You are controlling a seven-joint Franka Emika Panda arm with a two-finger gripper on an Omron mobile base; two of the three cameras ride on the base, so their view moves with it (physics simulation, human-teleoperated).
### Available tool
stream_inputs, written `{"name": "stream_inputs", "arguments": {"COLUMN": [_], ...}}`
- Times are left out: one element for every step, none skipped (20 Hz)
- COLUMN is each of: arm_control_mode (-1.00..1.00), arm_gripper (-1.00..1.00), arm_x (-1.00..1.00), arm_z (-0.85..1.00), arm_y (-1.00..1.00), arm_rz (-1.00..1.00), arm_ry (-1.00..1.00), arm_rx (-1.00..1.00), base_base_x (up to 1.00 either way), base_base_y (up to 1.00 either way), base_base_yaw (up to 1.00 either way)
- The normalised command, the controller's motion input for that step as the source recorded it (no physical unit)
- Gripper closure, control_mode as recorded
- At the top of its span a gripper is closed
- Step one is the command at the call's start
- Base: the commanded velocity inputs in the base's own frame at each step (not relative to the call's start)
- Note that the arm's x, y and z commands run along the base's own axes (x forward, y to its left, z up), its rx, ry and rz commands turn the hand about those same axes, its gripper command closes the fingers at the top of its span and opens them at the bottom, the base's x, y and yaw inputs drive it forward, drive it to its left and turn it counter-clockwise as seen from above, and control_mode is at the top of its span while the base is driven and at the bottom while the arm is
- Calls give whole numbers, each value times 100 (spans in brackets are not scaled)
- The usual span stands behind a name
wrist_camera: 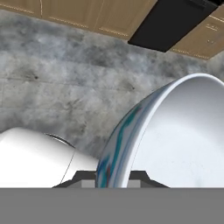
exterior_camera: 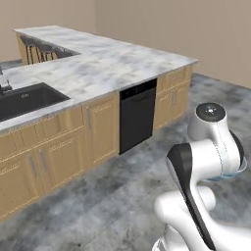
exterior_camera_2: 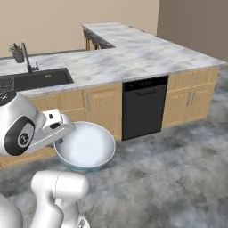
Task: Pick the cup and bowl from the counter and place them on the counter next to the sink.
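The fingers (wrist_camera: 83,176) are seen as two small dark tips at the bottom of the hand view, one on each side of the rim of the bowl (wrist_camera: 175,140), and they are closed on that rim. The gripper (wrist_camera: 113,177) thus has the bowl's wall pinched between its tips: the blue-green patterned outer face lies against the one finger, the plain white inner face against the other. From the fingers the bowl extends away and to the right in the hand view, its hollow turned to that side.

In the right base view the bowl (exterior_camera_2: 85,147) is seen held above the grey stone floor (exterior_camera_2: 178,178), in front of the wooden cabinets (exterior_camera_2: 104,107), with its opening turned up and slightly toward the camera. Beyond the fingers, past the bowl, a black dishwasher front (exterior_camera_2: 143,107) is set between cabinet doors. The counter (exterior_camera_2: 133,55), of white marble with grey veins, lies higher and farther off than the held bowl, and the two are well apart. The sink (exterior_camera_2: 38,79) is sunk in that counter, with a tap (exterior_camera_2: 26,58) and a small potted plant (exterior_camera_2: 17,52) behind it.
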Motion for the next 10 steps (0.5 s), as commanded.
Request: {"name": "stream_inputs", "arguments": {"arm_control_mode": [100,100,100,100,100,100,100,100,100,100], "arm_gripper": [100,100,100,100,100,100,100,100,100,100], "arm_x": [0,0,0,0,0,0,0,0,0,0], "arm_z": [0,0,0,0,0,0,0,0,0,0], "arm_y": [0,0,0,0,0,0,0,0,0,0], "arm_rz": [0,0,0,0,0,0,0,0,0,0], "arm_ry": [0,0,0,0,0,0,0,0,0,0], "arm_rx": [0,0,0,0,0,0,0,0,0,0], "base_base_x": [70,71,83,89,93,96,96,95,100,100], "base_base_y": [-41,-34,-38,-35,-39,-39,-39,-38,-42,-41], "base_base_yaw": [35,25,7,4,5,6,6,7,9,11]}}
